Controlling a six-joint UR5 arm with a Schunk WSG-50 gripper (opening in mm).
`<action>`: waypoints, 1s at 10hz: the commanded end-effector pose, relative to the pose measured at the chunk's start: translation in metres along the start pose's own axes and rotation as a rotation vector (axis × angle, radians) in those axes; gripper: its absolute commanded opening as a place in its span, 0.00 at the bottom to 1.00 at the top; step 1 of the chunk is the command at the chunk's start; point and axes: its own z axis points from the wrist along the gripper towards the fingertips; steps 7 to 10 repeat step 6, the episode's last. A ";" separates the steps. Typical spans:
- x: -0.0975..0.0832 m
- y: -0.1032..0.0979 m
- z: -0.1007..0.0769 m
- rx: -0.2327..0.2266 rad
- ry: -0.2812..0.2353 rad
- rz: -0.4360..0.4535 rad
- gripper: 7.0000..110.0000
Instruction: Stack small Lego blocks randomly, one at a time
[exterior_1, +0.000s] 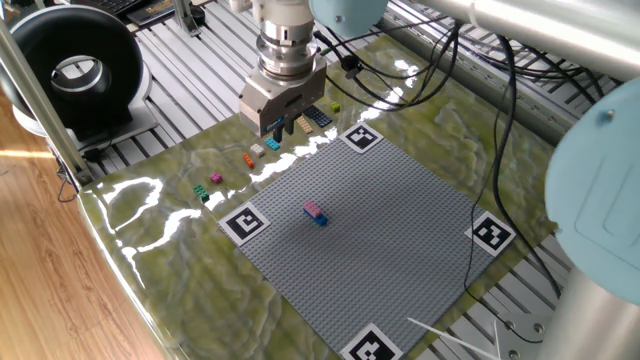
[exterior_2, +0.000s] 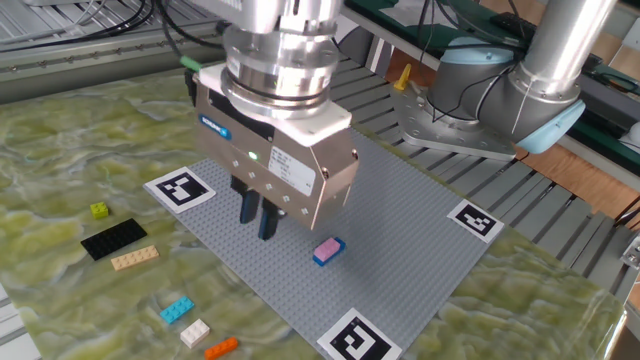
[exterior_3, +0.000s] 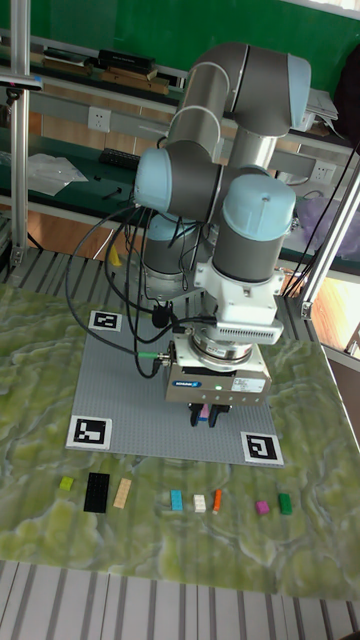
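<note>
A pink block on a blue block forms a small stack (exterior_1: 315, 212) (exterior_2: 328, 250) on the grey baseplate (exterior_1: 390, 240) (exterior_2: 410, 250). My gripper (exterior_1: 279, 131) (exterior_2: 256, 221) (exterior_3: 210, 418) hangs above the plate's edge, between the stack and the row of loose blocks. Its fingers (exterior_2: 247, 206) stand a little apart and hold nothing. On the mat lie the cyan (exterior_2: 177, 310) (exterior_1: 272, 144), white (exterior_2: 194, 332), orange (exterior_2: 222, 347) (exterior_1: 248, 159), tan (exterior_2: 135, 258), yellow-green (exterior_2: 99, 210), magenta (exterior_1: 216, 178) (exterior_3: 263, 507) and green (exterior_1: 203, 190) (exterior_3: 284, 503) blocks.
A flat black studded plate (exterior_2: 113, 239) (exterior_3: 96, 491) lies beside the tan block. Black-and-white marker tags (exterior_2: 180, 187) (exterior_1: 244, 222) sit at the baseplate's corners. Cables (exterior_1: 500, 120) run along the arm over the far side, and a black round device (exterior_1: 70, 70) stands off the mat.
</note>
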 end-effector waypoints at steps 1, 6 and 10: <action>-0.001 -0.003 -0.014 -0.014 0.005 0.006 0.00; -0.011 -0.003 -0.011 -0.022 -0.027 -0.019 0.00; -0.011 -0.003 -0.011 -0.022 -0.027 -0.019 0.00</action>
